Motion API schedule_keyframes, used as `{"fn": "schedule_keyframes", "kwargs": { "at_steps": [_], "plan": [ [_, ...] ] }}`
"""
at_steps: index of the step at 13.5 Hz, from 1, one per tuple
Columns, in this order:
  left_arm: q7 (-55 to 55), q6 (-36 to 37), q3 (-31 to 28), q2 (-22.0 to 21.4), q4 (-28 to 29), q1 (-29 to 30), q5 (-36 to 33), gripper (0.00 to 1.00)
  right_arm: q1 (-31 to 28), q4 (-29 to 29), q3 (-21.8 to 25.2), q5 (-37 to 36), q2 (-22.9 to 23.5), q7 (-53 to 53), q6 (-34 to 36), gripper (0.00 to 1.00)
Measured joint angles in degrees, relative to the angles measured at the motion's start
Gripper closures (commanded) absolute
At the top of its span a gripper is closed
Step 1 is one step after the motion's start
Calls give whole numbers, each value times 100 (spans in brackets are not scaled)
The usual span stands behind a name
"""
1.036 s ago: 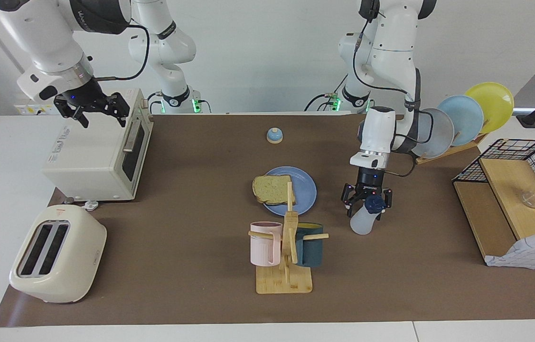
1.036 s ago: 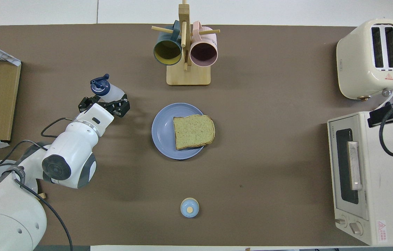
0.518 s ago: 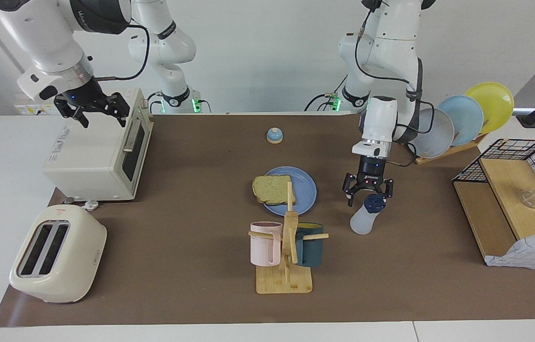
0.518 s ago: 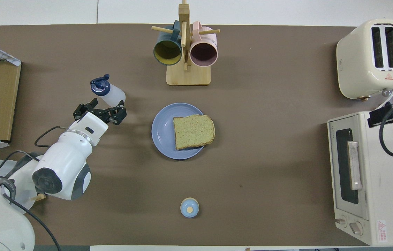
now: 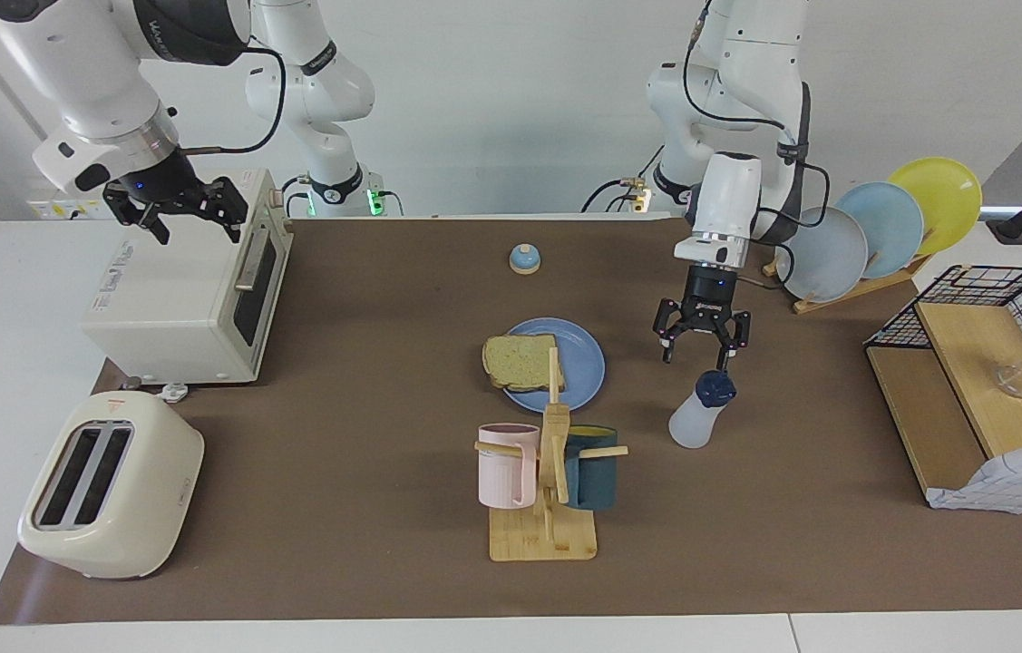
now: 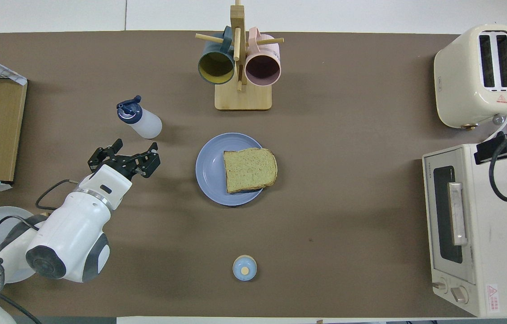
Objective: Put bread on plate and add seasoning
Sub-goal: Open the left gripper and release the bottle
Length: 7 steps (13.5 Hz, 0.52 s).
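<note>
Since a second ago, the left gripper (image 5: 699, 355) has drawn back from the seasoning (image 5: 697, 414) and lifted clear, fingers spread.

Taking the plate (image 5: 586, 355) as landmark: toward the right arm's end of the table, the right gripper (image 5: 190, 227) hangs over the toaster oven (image 5: 187, 295), fingers apart, waiting. The bread (image 5: 520, 361) lies flat on the plate, overhanging its rim toward that same end. A mug rack (image 5: 545, 472) stands farther from the robots than the plate, a small bell (image 5: 524, 259) nearer. Toward the left arm's end, the seasoning stands upright on the table mat, near the plate but apart from it, with the left gripper up in the air over the mat just beside the bottle.
</note>
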State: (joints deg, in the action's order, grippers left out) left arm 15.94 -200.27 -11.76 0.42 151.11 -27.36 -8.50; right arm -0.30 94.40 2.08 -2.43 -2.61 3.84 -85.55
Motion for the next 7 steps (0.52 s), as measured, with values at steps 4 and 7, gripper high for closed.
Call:
{"fn": "schedule_keyframes", "kwargs": {
  "at_steps": [4, 7],
  "plan": [
    [108, 468, 28, -487, 12, -309, 0, 0, 0, 0, 0, 0, 0, 0, 0, 0],
    [412, 1692, 96, -894, -423, -580, 0, 0, 0, 0, 0, 0, 0, 0, 0, 0]
  ]
}}
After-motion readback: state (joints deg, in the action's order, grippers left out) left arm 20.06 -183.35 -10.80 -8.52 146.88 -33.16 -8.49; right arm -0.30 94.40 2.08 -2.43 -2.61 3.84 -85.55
